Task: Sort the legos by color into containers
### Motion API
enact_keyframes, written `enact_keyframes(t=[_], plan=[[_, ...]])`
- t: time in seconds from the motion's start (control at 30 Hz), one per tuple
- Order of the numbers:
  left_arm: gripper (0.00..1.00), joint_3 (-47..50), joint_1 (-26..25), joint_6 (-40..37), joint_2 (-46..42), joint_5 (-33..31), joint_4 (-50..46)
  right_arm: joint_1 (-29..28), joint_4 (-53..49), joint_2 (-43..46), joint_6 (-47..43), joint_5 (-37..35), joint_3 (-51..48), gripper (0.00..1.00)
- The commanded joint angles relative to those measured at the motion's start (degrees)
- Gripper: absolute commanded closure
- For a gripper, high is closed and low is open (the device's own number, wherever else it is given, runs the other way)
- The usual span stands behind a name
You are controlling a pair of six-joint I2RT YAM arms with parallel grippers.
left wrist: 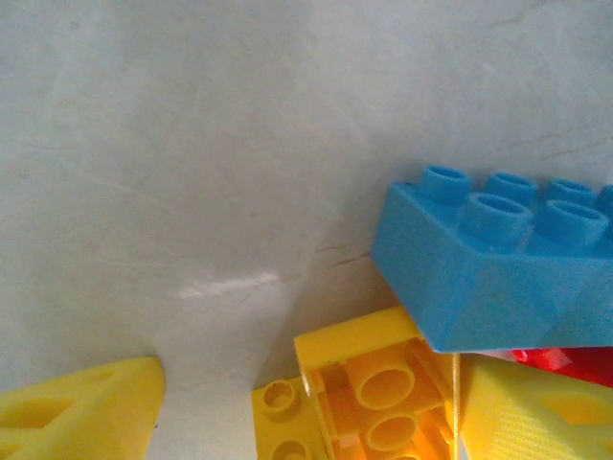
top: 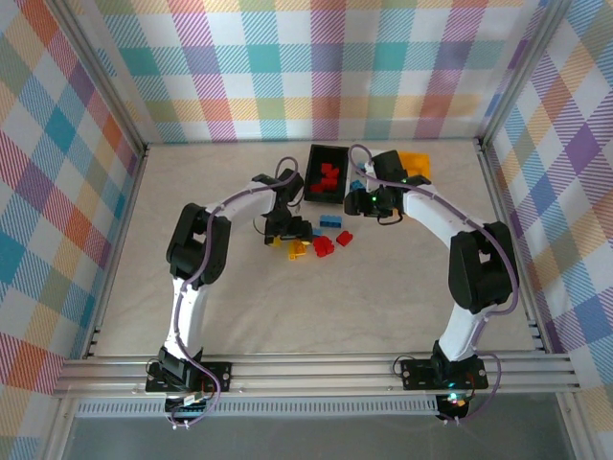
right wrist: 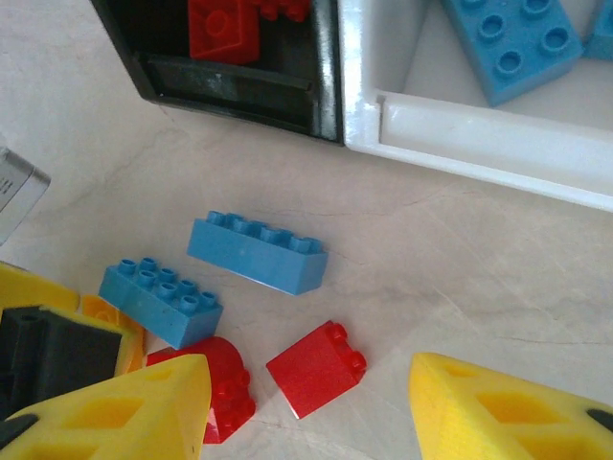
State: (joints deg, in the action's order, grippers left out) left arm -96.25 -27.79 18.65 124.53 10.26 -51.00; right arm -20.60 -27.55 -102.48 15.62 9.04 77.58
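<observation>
My left gripper (left wrist: pixel 306 383) is low over the table, open, with yellow fingers (left wrist: pixel 86 412) at both lower corners. An upside-down yellow lego (left wrist: pixel 383 383) lies between them against the right finger, with a wide gap to the left finger. A blue lego (left wrist: pixel 479 268) rests just beyond it. My right gripper (right wrist: pixel 308 407) is open above a small red lego (right wrist: pixel 316 369) on the table. A curved red lego (right wrist: pixel 225 383) sits beside its left finger. The black container (right wrist: pixel 239 81) holds red legos, and the white container (right wrist: pixel 479 129) holds blue ones (right wrist: pixel 512 38).
Two loose blue legos (right wrist: pixel 257 252) (right wrist: pixel 161 302) lie on the table before the bins. From above, the loose pile (top: pixel 321 240) sits between the arms, with the black bin (top: pixel 313 177) behind it and the orange bin (top: pixel 415 163) at the back right. Checkered walls enclose the table.
</observation>
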Motion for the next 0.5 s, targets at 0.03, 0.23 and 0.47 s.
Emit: enact_keyframes(t=[0.03,0.23,0.47], plan=[[0.21,3.4,5.0,-0.4,-0.8,-5.3,-3.9,-0.8,1.1,-0.9,0.4,2.3,2.1,0.43],[0.23,8.7,9.6,-1.3,-4.2,-7.1,-3.8,-1.2,1.0,-1.9,0.8,2.8,2.9,0.43],[0.47,13.4,11.8,-2.0,-7.6,-7.1,-3.7,-1.6,1.3,-2.6,1.1,3.6,2.9,0.43]])
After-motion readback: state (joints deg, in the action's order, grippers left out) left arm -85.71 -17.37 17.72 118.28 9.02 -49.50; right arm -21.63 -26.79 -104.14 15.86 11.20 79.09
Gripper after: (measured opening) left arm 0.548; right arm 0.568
